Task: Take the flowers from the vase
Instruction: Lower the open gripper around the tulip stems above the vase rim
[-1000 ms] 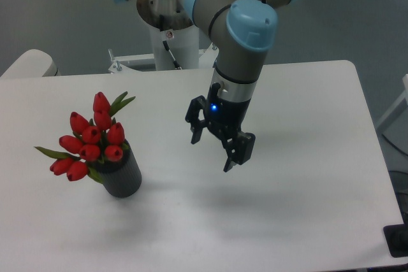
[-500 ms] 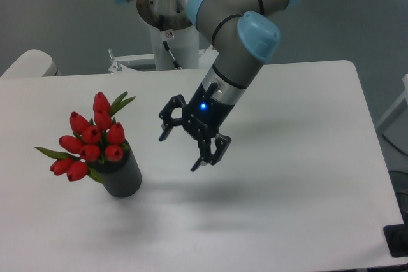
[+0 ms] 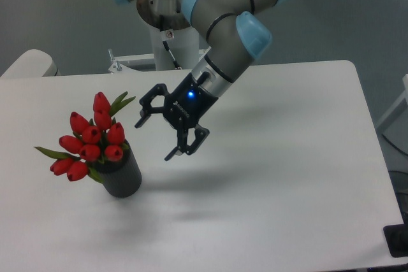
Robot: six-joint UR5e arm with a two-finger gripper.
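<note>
The flowers [image 3: 90,142], a bunch of red tulip buds with green leaves, stand in the vase [image 3: 123,177], a short dark ribbed cylinder at the left of the white table [image 3: 287,176]. My gripper [image 3: 155,139] hangs above the table just right of the bunch, tilted so its fingers point left toward the flowers. It is open and holds nothing. A small gap separates the nearer fingertip from the buds.
The robot's base column [image 3: 171,42] rises behind the table's far edge. A pale rounded object [image 3: 29,63] lies at the far left corner. A dark item [image 3: 398,241] sits at the front right corner.
My gripper has swung left across the table toward the flowers and tilted more sideways. It stays open. Flowers and vase have not moved.
</note>
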